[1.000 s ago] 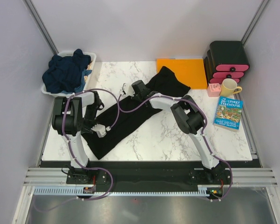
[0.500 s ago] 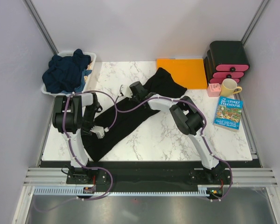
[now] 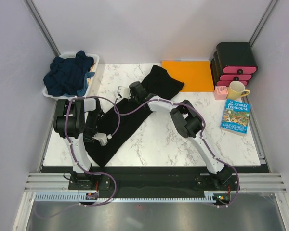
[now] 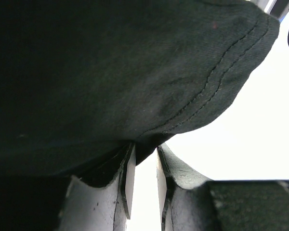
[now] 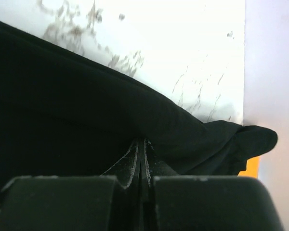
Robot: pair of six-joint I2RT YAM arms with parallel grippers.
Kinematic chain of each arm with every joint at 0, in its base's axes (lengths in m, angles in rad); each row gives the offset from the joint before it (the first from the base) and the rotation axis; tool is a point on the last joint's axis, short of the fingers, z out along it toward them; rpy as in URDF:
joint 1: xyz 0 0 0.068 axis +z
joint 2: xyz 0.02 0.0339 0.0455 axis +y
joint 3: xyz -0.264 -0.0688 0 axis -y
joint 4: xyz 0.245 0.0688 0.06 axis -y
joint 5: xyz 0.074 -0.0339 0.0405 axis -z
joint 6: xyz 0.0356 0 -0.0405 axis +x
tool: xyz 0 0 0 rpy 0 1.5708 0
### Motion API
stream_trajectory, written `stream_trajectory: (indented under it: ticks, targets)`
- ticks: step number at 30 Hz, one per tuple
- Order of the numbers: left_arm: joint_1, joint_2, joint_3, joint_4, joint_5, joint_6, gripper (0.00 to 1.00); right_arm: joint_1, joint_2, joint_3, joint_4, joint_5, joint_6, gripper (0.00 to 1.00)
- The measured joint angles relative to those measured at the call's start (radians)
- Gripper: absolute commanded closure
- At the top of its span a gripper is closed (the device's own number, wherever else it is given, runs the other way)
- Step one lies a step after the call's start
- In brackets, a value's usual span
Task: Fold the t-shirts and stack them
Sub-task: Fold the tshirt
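A black t-shirt [image 3: 130,118] lies pulled into a long diagonal band across the marble table [image 3: 183,139]. Its far end lies partly over the orange sheet [image 3: 195,74]. My right gripper [image 3: 127,91] is shut on the shirt's upper part; the right wrist view shows the closed gripper [image 5: 142,142] buried in black cloth [image 5: 62,110]. My left gripper [image 3: 100,137] is at the shirt's lower left part. In the left wrist view the gripper [image 4: 144,149] is part open at a hemmed fold of the cloth [image 4: 111,72], with a narrow gap between its tips. Dark navy t-shirts [image 3: 67,74] are heaped in a white basket [image 3: 95,58].
The basket stands at the table's far left corner. At the far right are a black and pink drawer unit [image 3: 236,62], a yellow mug [image 3: 237,90], a small pink block [image 3: 220,92] and a book [image 3: 235,116]. Purple cables loop along both arms.
My right gripper has moved left and away, dragging the shirt's upper end slightly left over the orange sheet. My left gripper has shifted slightly left with the lower end.
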Motion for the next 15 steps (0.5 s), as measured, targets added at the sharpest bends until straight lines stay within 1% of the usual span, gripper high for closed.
stream_trajectory:
  ticks: [10,15]
  targets:
    - [-0.011,-0.026,-0.01,0.016,0.018,0.01,0.69,-0.017,0.16,0.236,0.033,-0.097,-0.126,1.0]
    - [-0.04,-0.043,-0.022,0.025,0.031,0.02,0.68,-0.034,0.205,0.274,0.105,-0.135,-0.203,1.0]
